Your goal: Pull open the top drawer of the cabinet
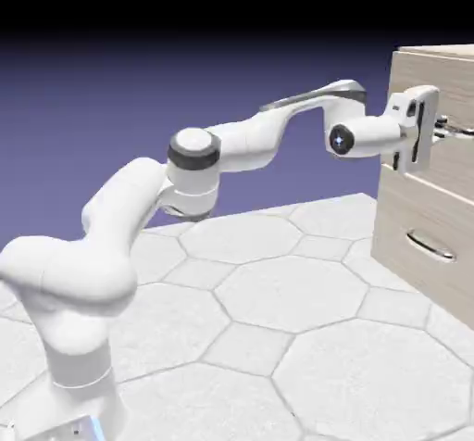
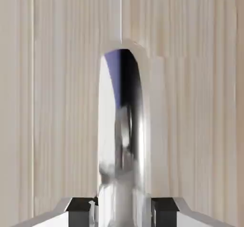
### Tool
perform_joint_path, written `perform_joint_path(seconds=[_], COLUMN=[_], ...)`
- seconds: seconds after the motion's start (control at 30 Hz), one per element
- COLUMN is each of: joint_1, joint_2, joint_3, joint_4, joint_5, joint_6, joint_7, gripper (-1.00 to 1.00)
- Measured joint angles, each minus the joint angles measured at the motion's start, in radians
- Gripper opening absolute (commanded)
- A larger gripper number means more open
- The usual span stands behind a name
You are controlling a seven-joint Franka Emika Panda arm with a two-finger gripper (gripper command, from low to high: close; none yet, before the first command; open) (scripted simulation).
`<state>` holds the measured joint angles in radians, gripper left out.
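Clamped at the upper handle

Near: my gripper [image 2: 124, 212] is closed on the curved silver bar handle [image 2: 120, 140], one fingertip either side. Behind it: the top drawer [image 2: 190, 102], wood-grained, above the lower drawer [image 1: 421, 235] in the cabinet [image 1: 435, 51].

Bright, even light washes the pale tiled floor [image 1: 292, 291], while the silver bar handle [image 2: 121, 140] throws back sharp white glare.

Below you, the pale tiled floor [image 1: 293, 288] bears the wood-grain cabinet [image 1: 417, 217] along its right edge.
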<state>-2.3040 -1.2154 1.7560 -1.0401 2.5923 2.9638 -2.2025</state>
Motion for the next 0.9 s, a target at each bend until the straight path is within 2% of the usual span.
perform_joint_path(seconds=[0.5, 0.9], joint_1=[0.382, 0.734], joint_2=[0.059, 0.03], joint_3=[-0.177, -0.353], joint_4=[-0.543, -0.978], joint_5=[0.169, 0.176], joint_6=[-0.183, -0.298], joint_7=[-0.191, -0.205], gripper=[-1.0, -1.0])
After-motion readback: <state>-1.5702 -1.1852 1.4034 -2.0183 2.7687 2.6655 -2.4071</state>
